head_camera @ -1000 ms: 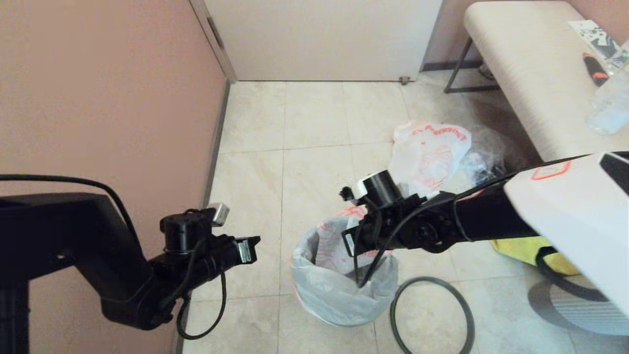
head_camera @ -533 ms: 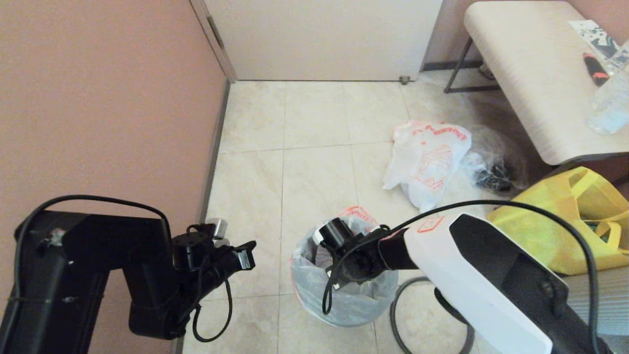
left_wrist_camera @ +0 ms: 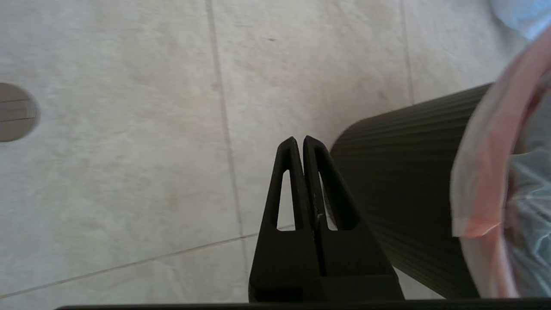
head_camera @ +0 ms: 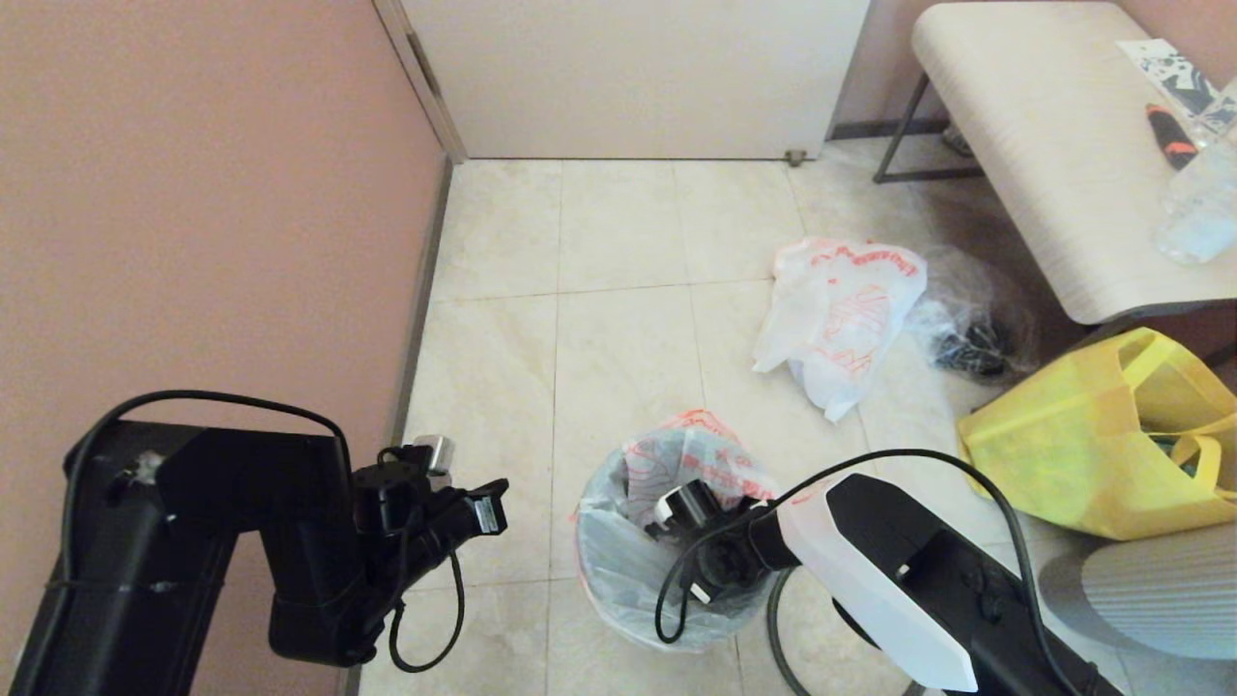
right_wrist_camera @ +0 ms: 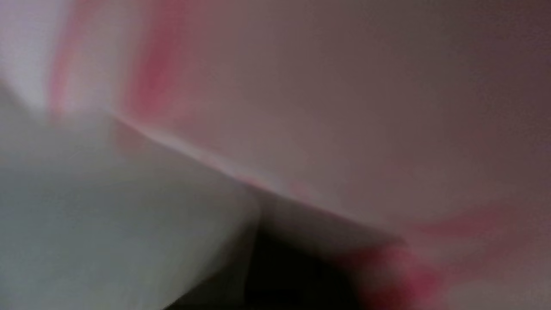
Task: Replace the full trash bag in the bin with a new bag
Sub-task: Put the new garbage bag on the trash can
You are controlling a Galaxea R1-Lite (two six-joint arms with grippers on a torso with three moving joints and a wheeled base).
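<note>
Left gripper (head_camera: 488, 510) beside bin (left_wrist_camera: 400, 181), pressed together, pinching nothing. New bag (head_camera: 628, 570) lining bin. Right gripper (head_camera: 696, 541) down inside bag mouth, nearer, jaws unseen, likely closed. Hoop (head_camera: 773, 619) right of bin. Full bag (head_camera: 841, 314) beyond.

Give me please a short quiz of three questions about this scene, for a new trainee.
1. True or false: the dark-grey hoop is fitted on the rim of the bin.
2. Where is the right tool? A. Down inside the bin, which is lined with the new bag. B. Over a yellow tote. C. On a bench.
3. Short answer: is the left tool open or shut?

Key
1. False: the hoop lies on the floor beside the bin.
2. A.
3. Shut; it hangs beside the bin and holds nothing.
</note>
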